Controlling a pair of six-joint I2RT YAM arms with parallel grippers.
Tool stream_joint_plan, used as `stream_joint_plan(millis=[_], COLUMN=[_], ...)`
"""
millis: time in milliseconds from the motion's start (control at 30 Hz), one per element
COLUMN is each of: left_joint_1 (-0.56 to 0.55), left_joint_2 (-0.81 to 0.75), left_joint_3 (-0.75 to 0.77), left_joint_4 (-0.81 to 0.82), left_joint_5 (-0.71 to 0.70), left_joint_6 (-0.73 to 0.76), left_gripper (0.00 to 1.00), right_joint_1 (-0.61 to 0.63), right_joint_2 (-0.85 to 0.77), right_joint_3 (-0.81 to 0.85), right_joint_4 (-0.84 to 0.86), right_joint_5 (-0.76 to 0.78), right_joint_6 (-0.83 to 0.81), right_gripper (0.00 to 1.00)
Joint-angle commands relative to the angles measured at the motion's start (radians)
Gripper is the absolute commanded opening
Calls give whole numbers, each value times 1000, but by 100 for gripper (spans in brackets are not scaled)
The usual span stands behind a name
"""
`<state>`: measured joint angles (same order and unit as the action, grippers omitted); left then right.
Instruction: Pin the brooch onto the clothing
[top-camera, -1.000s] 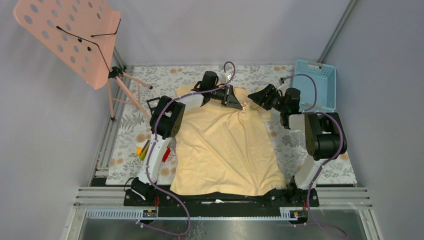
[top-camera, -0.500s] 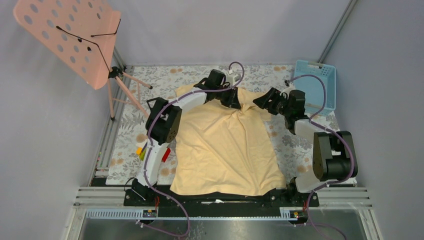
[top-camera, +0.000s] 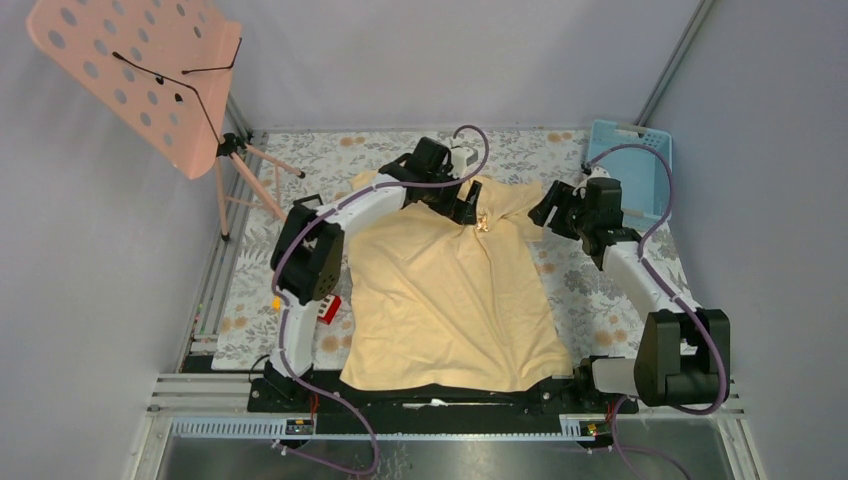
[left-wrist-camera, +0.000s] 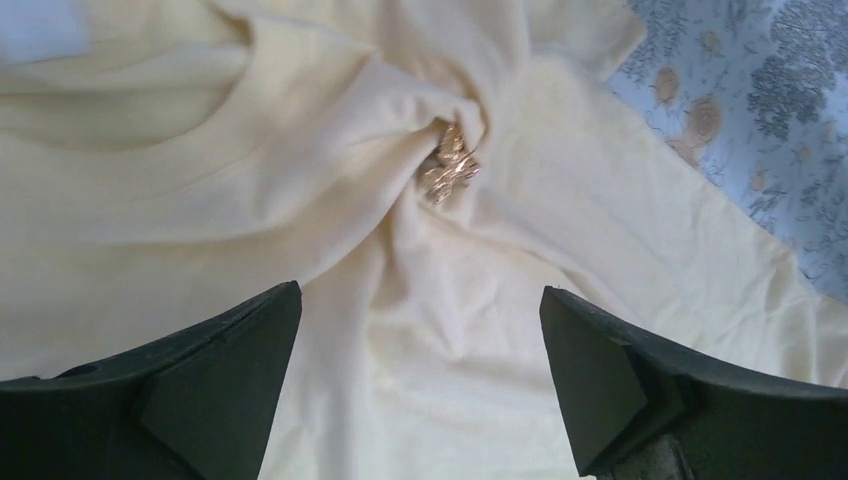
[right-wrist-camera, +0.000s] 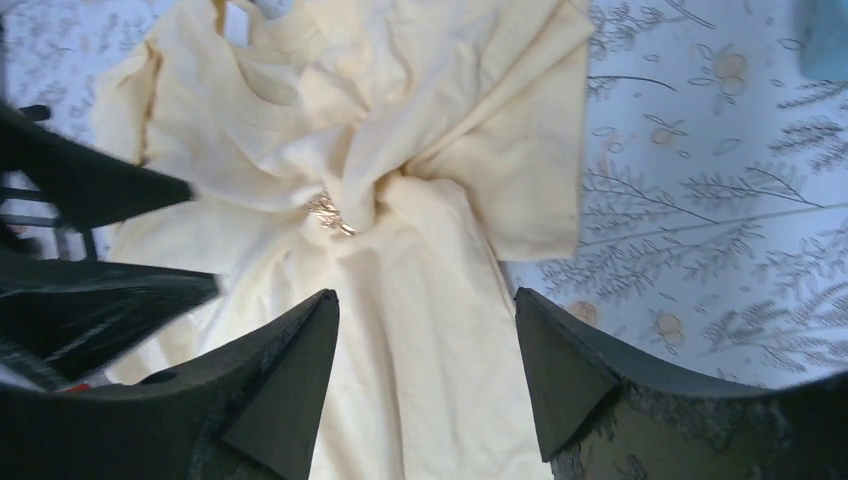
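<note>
Brooch (left-wrist-camera: 450, 168) in bunched T-shirt (left-wrist-camera: 200, 200) fold.
Left claw (left-wrist-camera: 420, 390) wide open, right claw (right-wrist-camera: 425, 380) open, both empty; snagging cloth could tug it loose.

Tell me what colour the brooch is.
The brooch looks shiny pale gold, best seen in the left wrist view.

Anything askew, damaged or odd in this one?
The T-shirt isn't lying flat: near the neck its fabric is puckered into twisted folds gathered around the brooch. The rest lies fairly smooth; nothing else stands out.
</note>
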<state>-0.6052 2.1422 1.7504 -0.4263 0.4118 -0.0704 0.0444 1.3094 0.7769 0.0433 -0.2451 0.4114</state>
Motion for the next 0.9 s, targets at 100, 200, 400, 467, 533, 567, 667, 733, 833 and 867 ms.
stream_joint_plan(millis=[100,200,400,467,533,567,667,733,833,867], left_joint_1=[61,111,195,225,242,249,274,292,303,303], left_joint_2=[-260,-295,-332,-324,-312,-300,-259,-222,-185,-182], left_joint_3=[-129,-159,-215,-213,-208,-204,-194,-179,-150,-149], left_joint_4=[-36,-99,-151,-163,-172,-175,-180,-186,-213,-213], left_joint_5=[-341,-438,-529,-549,-576,-580,-558,-523,-523,-541], left_joint_6=[-75,-113,-126,-121,-111,-108,-111,-122,-121,-117], left_gripper=[99,99,99,99,99,99,99,99,99,99], right_joint_1=[-3,-3,-2,-2,-2,0,4,11,24,24], right_joint_2=[87,156,298,337,374,389,443,480,515,524], right_joint_3=[150,200,307,330,348,356,395,438,468,472], right_joint_4=[-282,-329,-408,-421,-428,-429,-452,-487,-520,-523], right_joint_5=[93,115,135,144,139,138,136,143,167,165], right_joint_6=[-64,-69,-103,-109,-111,-111,-114,-121,-126,-125], right_gripper=[70,70,73,71,68,66,64,61,59,59])
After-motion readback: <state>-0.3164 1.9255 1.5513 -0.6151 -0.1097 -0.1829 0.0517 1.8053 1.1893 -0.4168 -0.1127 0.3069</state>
